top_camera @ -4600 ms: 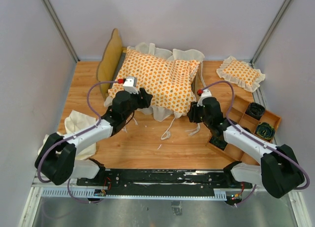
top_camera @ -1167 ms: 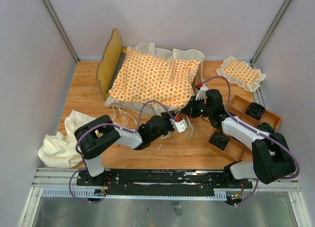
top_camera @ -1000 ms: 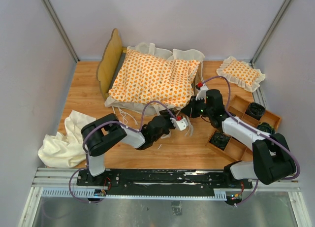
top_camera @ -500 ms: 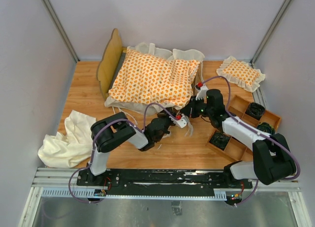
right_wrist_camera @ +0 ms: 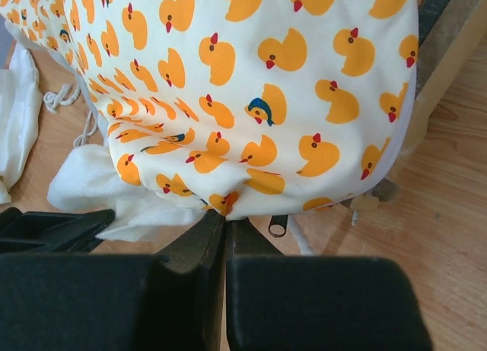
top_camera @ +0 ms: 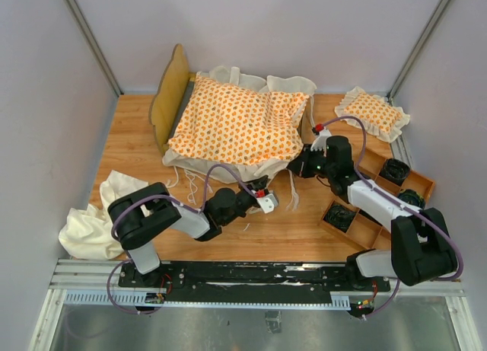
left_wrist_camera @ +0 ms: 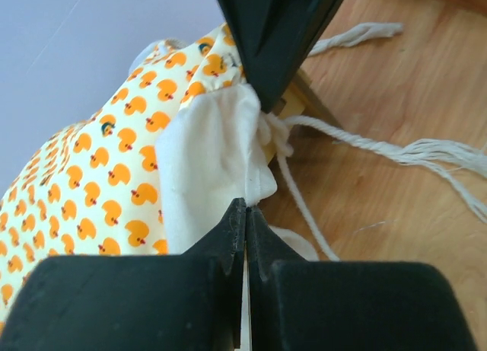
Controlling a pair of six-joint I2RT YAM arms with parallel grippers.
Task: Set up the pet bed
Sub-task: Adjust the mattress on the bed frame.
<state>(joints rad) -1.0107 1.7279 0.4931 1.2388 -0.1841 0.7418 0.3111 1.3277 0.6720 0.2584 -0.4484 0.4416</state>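
Now we see the cushion (top_camera: pixel 240 126) draped over the bed frame (top_camera: pixel 169 88) at the back of the table (top_camera: pixel 133 149), our right gripper (right_wrist_camera: pixel 222 214) pinching its near corner. The left gripper (left_wrist_camera: pixel 245 206) is squeezed closed right at the ruffle (left_wrist_camera: pixel 217 161).

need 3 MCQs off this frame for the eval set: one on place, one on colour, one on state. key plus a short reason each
1. Where does the small pillow lie?
A) near left corner
B) centre front
C) far right, beyond the wooden tray

2. Most ducks printed on the cushion are:
A) orange
B) green
C) purple

3. The right gripper is:
A) open above the cushion
B) shut on the cushion's corner
C) shut on the small pillow

Key:
1 C, the top view shows it at the far right, behind the tray.
2 A, the right wrist view shows orange ducks all over the fabric.
3 B, the right wrist view shows the duck fabric pinched at the corner.
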